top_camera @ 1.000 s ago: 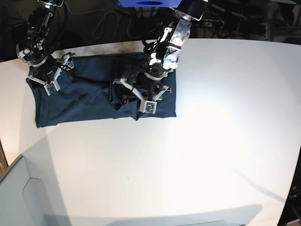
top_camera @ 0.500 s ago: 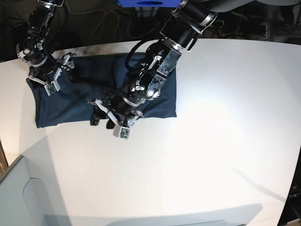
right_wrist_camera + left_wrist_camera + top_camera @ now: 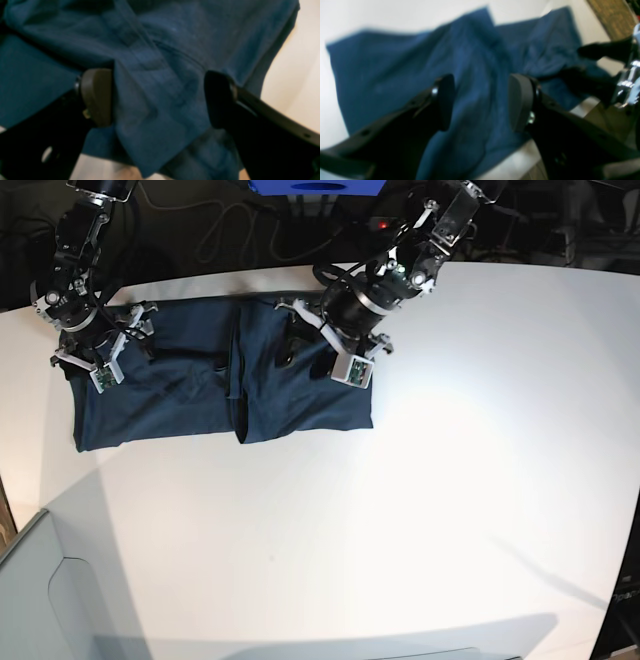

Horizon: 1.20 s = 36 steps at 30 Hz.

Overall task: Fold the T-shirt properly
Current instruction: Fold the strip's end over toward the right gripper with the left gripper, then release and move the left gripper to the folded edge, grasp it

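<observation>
clearly the risk is a bunched fold: either pincer could close on several loose layers and drag the t-shirt [image 3: 200, 395] askew across the white surface [image 3: 450, 480]. left pincer [image 3: 480, 100] stands half open, empty, above its middle ridge; right pincer [image 3: 157, 97] gapes wide, straddling a pleat by the cloth's edge.

T-shirt [image 3: 200, 390]: flat on table [image 3: 420, 500], under both my tools. My right gripper [image 3: 95, 345] over one end; my left gripper [image 3: 335, 340] over the other, folded end.
</observation>
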### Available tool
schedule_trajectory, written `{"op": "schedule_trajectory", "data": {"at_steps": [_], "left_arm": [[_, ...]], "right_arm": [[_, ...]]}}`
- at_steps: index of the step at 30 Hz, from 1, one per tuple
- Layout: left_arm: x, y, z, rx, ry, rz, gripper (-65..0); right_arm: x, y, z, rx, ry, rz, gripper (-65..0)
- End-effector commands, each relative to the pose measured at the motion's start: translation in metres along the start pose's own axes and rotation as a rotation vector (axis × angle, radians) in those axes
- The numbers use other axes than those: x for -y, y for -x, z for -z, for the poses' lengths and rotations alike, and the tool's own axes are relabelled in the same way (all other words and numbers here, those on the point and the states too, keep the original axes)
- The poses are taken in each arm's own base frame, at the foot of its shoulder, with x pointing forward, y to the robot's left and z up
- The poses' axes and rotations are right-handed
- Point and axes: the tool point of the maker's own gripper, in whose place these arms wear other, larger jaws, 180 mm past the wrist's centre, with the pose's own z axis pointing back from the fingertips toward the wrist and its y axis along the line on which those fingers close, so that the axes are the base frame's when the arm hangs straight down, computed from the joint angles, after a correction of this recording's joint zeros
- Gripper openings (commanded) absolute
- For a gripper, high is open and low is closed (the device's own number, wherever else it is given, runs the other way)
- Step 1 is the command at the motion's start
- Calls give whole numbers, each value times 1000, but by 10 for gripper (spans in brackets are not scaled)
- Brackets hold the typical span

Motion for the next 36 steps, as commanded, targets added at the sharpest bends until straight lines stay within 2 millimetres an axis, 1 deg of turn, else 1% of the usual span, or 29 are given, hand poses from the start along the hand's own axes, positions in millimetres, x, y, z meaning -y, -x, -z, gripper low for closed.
{"op": "schedule_trajectory", "data": {"at_steps": [1, 3, 7, 10, 14, 16, 18, 21, 24, 26, 29, 30, 31, 34, 36], "left_arm": [[4, -6, -3, 33, 14, -11, -323], [1, 8, -6, 1, 3, -25, -323], [6, 31, -14, -49, -1, -58, -323], [1, 54, -23, -102, -19, -68, -323], [-9, 89, -22, -188, -48, -90, -323], [-10, 96, -21, -205, -52, -99, -323], [-9, 95, -21, -205, -49, -98, -323], [2, 77, -24, -162, -20, -91, -323], [25, 58, -32, -115, 39, -65, -323], [35, 54, -40, -115, 79, -27, -323], [40, 44, -52, -98, 112, 16, -323], [38, 42, -54, -95, 111, 30, -323], [31, 40, -56, -93, 98, 40, -323], [-5, 25, -58, -55, 2, 22, -323], [-26, 9, -60, -3, -56, -33, -323]], "right_arm": [[5, -8, -4, 32, 7, -14, -121], [5, -9, -4, 33, 7, -13, -121], [7, -13, -3, 42, 11, -14, -121], [7, -13, -3, 42, 11, -13, -121], [8, -13, -3, 43, 12, -13, -121], [8, -13, -3, 42, 12, -12, -121], [7, -12, -3, 41, 11, -12, -121], [7, -12, -3, 41, 11, -12, -121], [8, -13, -3, 42, 12, -12, -121], [8, -13, -3, 43, 12, -13, -121], [8, -13, -3, 43, 12, -13, -121], [8, -13, -3, 43, 12, -13, -121], [8, -13, -3, 43, 12, -13, -121], [8, -13, -3, 43, 12, -13, -121], [8, -13, -3, 43, 12, -13, -121]]}}
